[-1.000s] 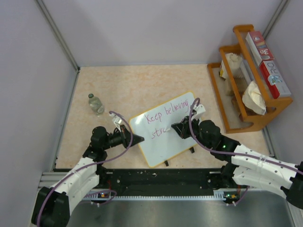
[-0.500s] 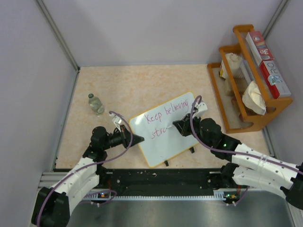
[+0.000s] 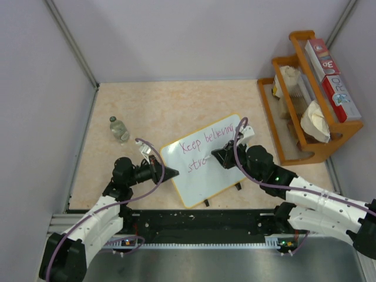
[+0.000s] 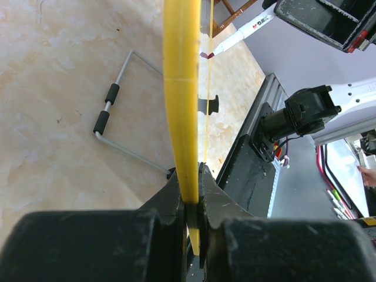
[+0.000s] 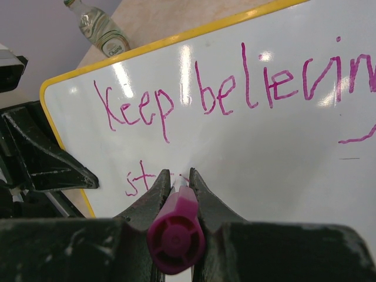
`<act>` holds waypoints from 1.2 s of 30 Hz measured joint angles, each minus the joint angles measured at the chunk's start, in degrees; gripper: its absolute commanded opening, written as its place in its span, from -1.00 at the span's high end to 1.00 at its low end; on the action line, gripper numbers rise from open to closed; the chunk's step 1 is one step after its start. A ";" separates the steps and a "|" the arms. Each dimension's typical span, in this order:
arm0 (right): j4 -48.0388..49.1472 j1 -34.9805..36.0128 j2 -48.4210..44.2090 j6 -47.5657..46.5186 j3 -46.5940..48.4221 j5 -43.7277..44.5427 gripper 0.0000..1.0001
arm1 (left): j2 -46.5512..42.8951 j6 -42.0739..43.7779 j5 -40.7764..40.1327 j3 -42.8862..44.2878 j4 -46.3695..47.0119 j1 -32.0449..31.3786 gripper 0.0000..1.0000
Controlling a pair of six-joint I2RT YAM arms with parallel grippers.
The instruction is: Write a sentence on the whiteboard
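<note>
- The whiteboard (image 3: 212, 181) lies mid-table (image 3: 164, 100) between the arms. Its sentence (image 5: 235, 94) reads "Keep believing", with "stro" started below.
- The right gripper (image 5: 176, 179) is clamped on a purple marker (image 5: 176, 234), whose tip is at the second line.
- The left gripper (image 4: 191, 179) pinches the board's yellow rim.
- A bottle (image 3: 119, 129) stands off to the left.

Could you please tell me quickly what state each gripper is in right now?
Left gripper: closed on the yellow rim of the whiteboard.
Right gripper: closed on the purple marker.
</note>
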 measured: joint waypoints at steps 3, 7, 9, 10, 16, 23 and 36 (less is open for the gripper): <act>0.02 0.00 -0.07 -0.02 0.00 -0.20 1.00 | 0.02 0.00 0.02 0.00 0.02 0.00 1.00; -0.20 -0.02 -1.01 -0.26 0.00 -0.28 1.00 | 0.00 0.24 0.22 0.00 0.15 0.00 1.00; -0.26 -0.09 -2.38 -0.42 -0.02 -0.37 1.00 | 0.02 0.28 0.28 0.00 0.28 0.00 1.00; -0.28 -0.15 -3.08 -0.44 -0.02 -0.48 1.00 | 0.02 0.28 0.28 0.00 0.28 0.00 1.00; -0.28 -2.47 -6.34 -0.48 -0.02 -1.38 1.00 | 0.02 0.28 0.31 0.00 0.31 0.00 1.00; -0.42 -3.48 -4.44 -0.90 -0.04 -2.10 1.00 | 0.02 0.28 0.33 0.00 0.31 0.00 1.00; -0.24 -3.50 -3.21 -0.87 -1.57 -2.45 1.00 | 0.02 0.28 0.33 0.00 0.31 0.00 1.00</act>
